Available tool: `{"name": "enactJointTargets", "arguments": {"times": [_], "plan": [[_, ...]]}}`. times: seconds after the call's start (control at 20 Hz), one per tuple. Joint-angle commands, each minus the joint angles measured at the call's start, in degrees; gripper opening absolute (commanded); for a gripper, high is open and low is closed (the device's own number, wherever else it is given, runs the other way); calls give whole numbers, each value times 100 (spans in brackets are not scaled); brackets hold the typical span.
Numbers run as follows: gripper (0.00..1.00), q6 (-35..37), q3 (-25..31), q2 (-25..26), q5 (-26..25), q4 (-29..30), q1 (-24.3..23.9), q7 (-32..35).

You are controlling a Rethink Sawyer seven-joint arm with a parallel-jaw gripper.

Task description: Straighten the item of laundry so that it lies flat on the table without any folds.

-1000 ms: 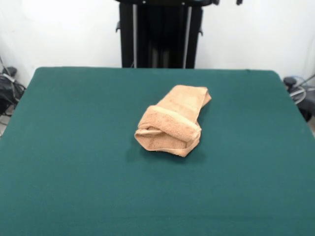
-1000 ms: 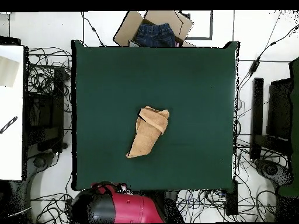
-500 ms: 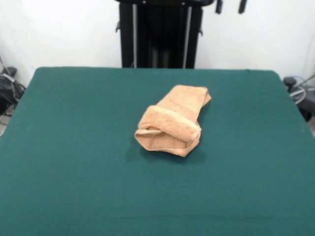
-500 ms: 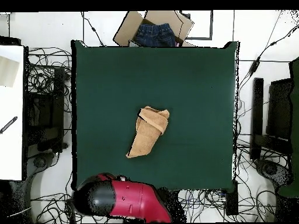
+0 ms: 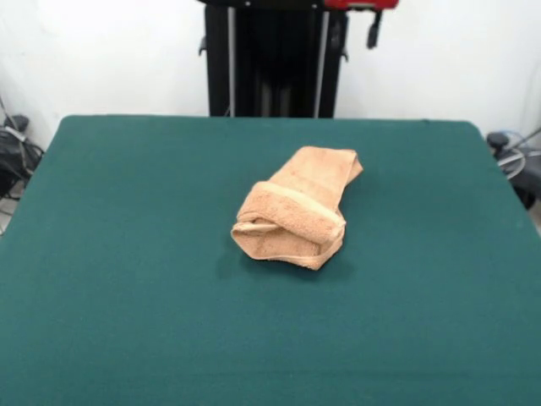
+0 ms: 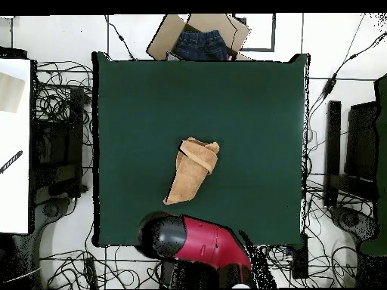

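The peach towel (image 5: pixel 296 208), bunched mid-worktop (image 5: pixel 127 254), looks soft, light and limp, best pinched at a loose hemmed corner and drawn outward; whether the gripper (image 5: pixel 355 30) has its fingers apart I cannot tell

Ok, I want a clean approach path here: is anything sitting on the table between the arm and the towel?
Nothing visible. The towel lies folded near the middle of the table, alone on the green top. The gripper hangs at the far edge, above the table, with bare felt between it and the towel.
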Motion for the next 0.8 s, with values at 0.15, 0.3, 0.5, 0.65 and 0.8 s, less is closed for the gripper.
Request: {"name": "enactJointTargets", "arguments": {"times": [0.15,0.3,0.5,0.65,0.8], "plan": [[100,-1208,315,1072,-495,-230,-45,576],[100,-1082,314,1213,-455,-241,-9,634],[100,-1628,383,1576,-293,-260,175,954],[100,-1775,203,1738,-274,-393,351,1069],[100,-1924,323,1868,-143,-315,218,1047]]}}
